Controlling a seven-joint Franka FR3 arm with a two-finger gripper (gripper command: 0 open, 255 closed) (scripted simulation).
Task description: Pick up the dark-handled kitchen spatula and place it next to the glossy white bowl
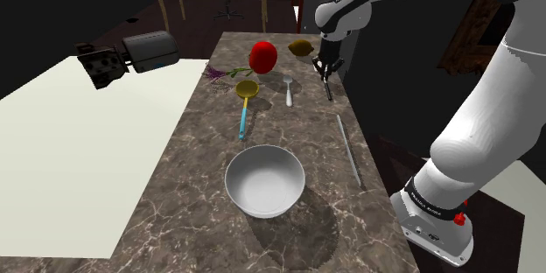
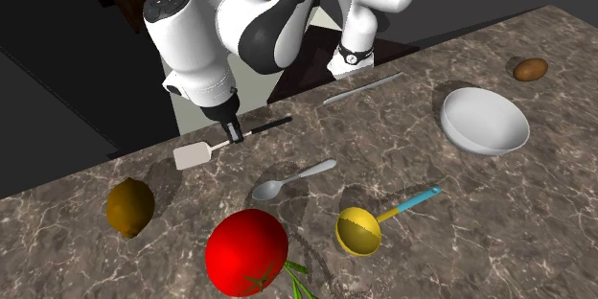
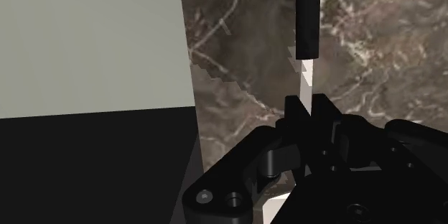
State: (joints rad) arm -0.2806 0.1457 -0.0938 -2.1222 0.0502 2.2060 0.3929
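Since the fingers point(image 3: 321, 112) were clenched across the spatula's point(image 2: 195, 155) thin pale neck, between white blade and dark handle point(image 3: 307, 14), I'd call the grasp made. Gripper point(image 2: 230, 135) stood roughly vertical over it, so the handle ran out crosswise from the fingers, not along them. Neck grip made sense to me: it's the thinnest section, easy to close on, and probably near the balance point, so less droop on lift.

Couldn't tell whether the spatula was off the counter point(image 1: 197, 210) yet; the blade looked at or just above the surface.

Location: spatula sat upper right in the shoulder view, near the counter's right edge, with the lemon point(image 1: 301, 48) near it. Bowl point(image 1: 265, 181) sat lower centre, well apart.

Path judgement: the spoon point(image 1: 288, 90) and the yellow strainer point(image 1: 246, 98) lay left of the straight line to the bowl, and a long grey utensil point(image 1: 348, 149) ran along the right edge. The free patch right of the bowl looked like the drop spot. Lift first, since dragging would risk snagging that utensil.
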